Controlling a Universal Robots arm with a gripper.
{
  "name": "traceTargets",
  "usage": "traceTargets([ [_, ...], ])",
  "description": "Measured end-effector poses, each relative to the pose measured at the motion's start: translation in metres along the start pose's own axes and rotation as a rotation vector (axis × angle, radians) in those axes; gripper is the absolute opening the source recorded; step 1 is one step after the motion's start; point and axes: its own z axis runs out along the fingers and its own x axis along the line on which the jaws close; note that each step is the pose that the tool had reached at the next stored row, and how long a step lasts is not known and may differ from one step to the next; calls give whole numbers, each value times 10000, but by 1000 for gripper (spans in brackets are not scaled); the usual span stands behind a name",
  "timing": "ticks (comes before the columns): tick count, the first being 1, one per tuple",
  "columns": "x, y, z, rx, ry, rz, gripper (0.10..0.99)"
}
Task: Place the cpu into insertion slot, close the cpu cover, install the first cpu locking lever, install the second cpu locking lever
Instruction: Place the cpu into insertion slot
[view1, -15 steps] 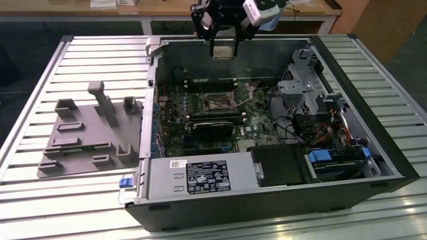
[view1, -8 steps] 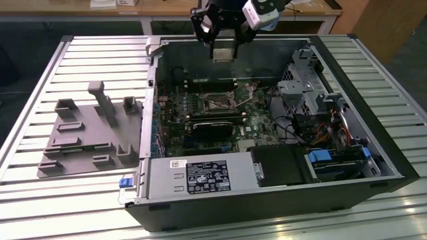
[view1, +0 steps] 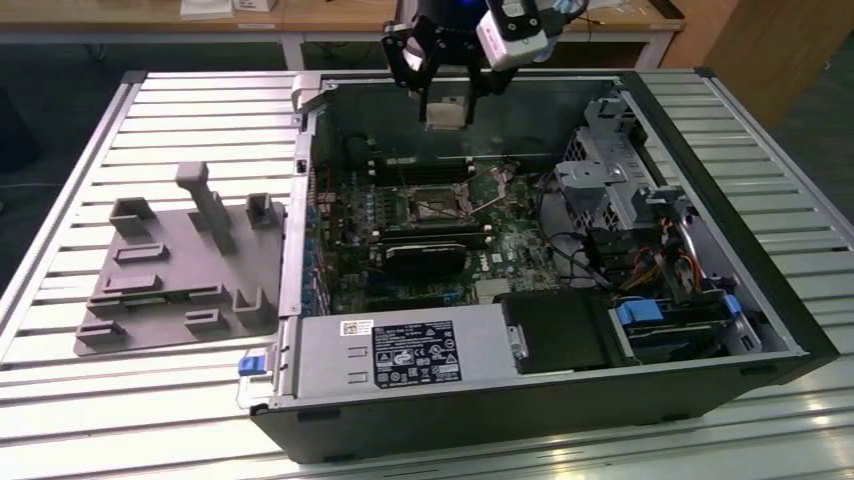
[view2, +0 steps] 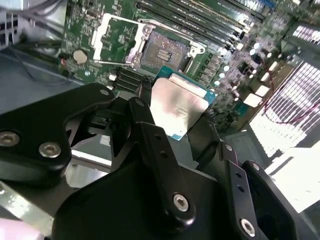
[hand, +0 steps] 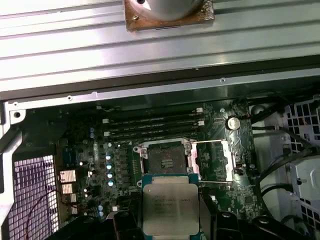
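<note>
The hand (view1: 449, 98) is clamped on the cpu (view1: 447, 113), pinching the chip by its edges and hanging in the air over the far side of the open computer case (view1: 534, 420). Down on the green board the insertion slot (hand: 166, 157) sits bare, with its cpu cover (hand: 196, 161) swung open beside it. The case rests on the slatted worktop (view1: 200, 100).

Found open air between the raised hand (view1: 447, 103), clamped on the cpu (view1: 447, 115), and the insertion slot (hand: 165, 159) below. Met the cpu cover (hand: 212, 160) flipped open beside it, memory slots (hand: 155, 127) just beyond, a drive cage (view1: 594, 180) crowding the exterior view's right.
</note>
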Motion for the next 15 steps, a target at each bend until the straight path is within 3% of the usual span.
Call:
traceTargets([
  [15, -1, -6, 73, -48, -236, 2712, 537],
])
